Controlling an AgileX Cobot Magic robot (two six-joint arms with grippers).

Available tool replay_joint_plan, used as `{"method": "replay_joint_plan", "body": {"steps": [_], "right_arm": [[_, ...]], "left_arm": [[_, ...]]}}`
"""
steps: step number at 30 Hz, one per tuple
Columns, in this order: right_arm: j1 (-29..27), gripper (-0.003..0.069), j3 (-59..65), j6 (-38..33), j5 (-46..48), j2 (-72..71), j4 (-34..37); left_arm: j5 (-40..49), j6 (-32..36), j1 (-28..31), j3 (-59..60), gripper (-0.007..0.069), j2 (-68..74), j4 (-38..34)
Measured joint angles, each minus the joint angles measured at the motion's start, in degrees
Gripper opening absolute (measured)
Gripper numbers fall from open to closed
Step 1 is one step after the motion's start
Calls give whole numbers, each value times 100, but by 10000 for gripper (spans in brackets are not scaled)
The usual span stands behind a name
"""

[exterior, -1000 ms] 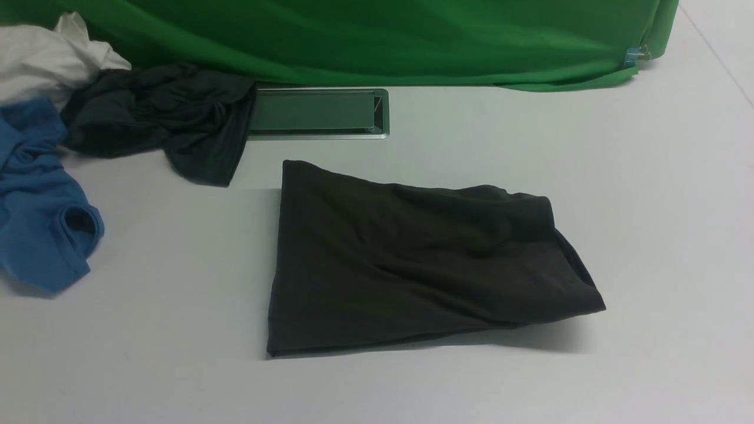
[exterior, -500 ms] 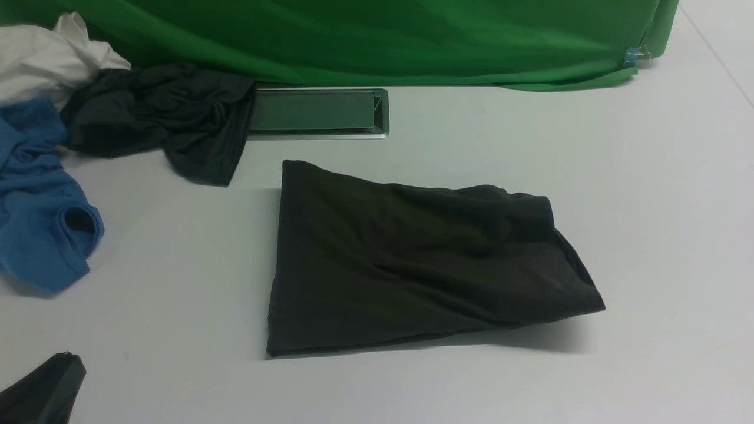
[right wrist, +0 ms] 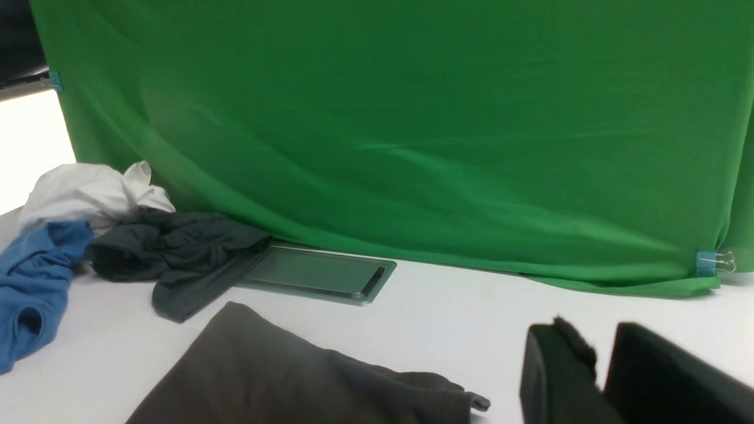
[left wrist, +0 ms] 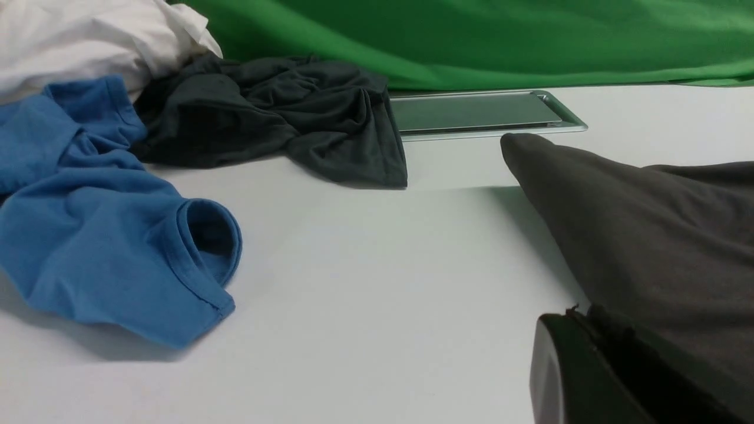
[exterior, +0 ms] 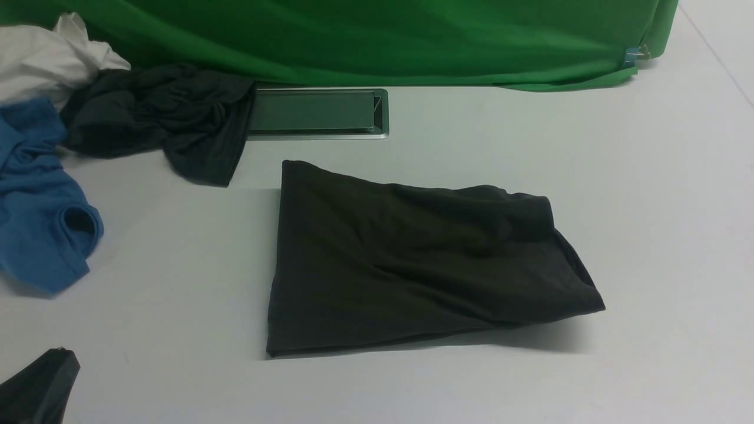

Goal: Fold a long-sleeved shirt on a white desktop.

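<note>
The left gripper is showing only as a dark matte tip at the near left corner of the white desktop, its jaws pressed together on nothing and lying well apart from any cloth. The right gripper is appearing solely in its own wrist view, two blunt black fingers standing a narrow gap apart with nothing between them. Just beyond, the long-sleeved shirt is lying at the centre of the smooth tabletop, folded into a rough rectangle of dark brownish-olive knit, its near edge straight, its right end rumpled and lifting slightly above its shadow. Farther back on the left, a crumpled blue garment is sprawling with one open cuff facing right, beside a bunched slate-grey garment that is draping over the left end of a silver-framed hatch. A white cloth is heaping behind them. A bright green cloth is hanging across the back, clipped at its right corner.
</note>
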Motion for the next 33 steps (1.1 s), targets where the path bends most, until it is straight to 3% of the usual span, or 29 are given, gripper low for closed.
{"method": "replay_joint_plan", "body": {"steps": [14, 24, 29, 33], "right_arm": [[-41, 195, 0, 4, 0, -5, 0], [-1168, 217, 0, -73, 0, -43, -115], [-1644, 227, 51, -301, 106, -276, -832], [-1881, 232, 315, 141, 144, -482, -1201]], "left_arm": [[0, 82, 0, 0, 32, 0, 4], [-6, 95, 0, 0, 32, 0, 4], [-17, 95, 0, 0, 32, 0, 4], [-17, 95, 0, 0, 32, 0, 4]]}}
